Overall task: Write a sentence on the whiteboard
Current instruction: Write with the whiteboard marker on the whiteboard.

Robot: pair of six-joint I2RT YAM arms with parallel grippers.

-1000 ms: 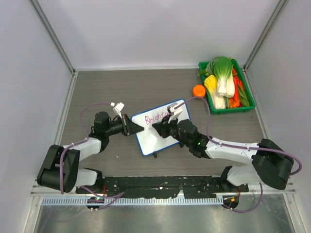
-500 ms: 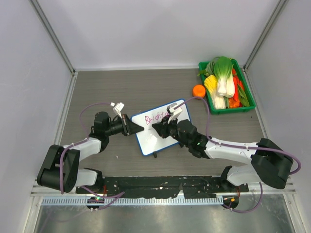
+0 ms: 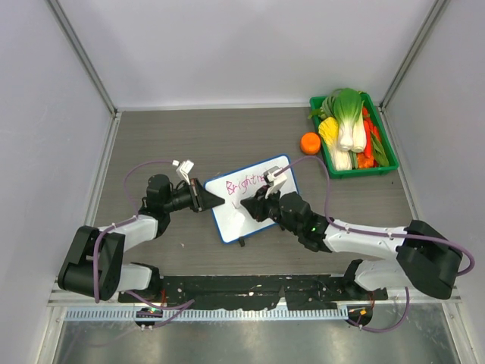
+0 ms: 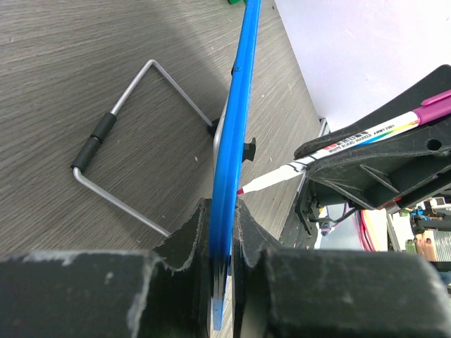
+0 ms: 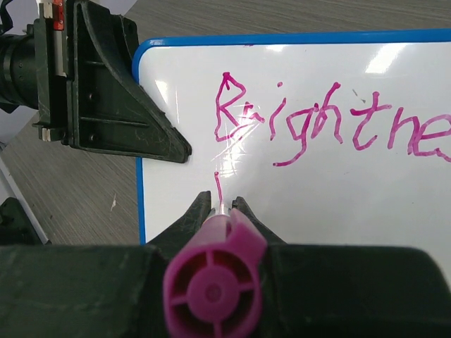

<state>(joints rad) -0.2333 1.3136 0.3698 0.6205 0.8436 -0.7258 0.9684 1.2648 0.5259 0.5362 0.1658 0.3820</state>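
The whiteboard (image 3: 244,214), white with a thin blue frame, stands tilted at the table's middle. My left gripper (image 3: 214,200) is shut on its left edge; in the left wrist view the blue frame (image 4: 236,120) runs between my fingers (image 4: 184,243). My right gripper (image 3: 248,204) is shut on a pink marker (image 5: 215,278), its tip on the board. The sentence (image 5: 331,127) reads "Brightne" in pink on the top line. A short pink stroke (image 5: 218,186) begins a second line below the "B". The marker also shows in the left wrist view (image 4: 338,144).
A green bin (image 3: 377,168) of vegetables stands at the back right, with an orange (image 3: 310,142) beside its left wall. The board's wire stand (image 4: 113,127) rests on the wood table behind the board. Grey walls close in the sides and back.
My right gripper has moved a little down the board with the marker, at the start of a second line. The left arm has not moved.
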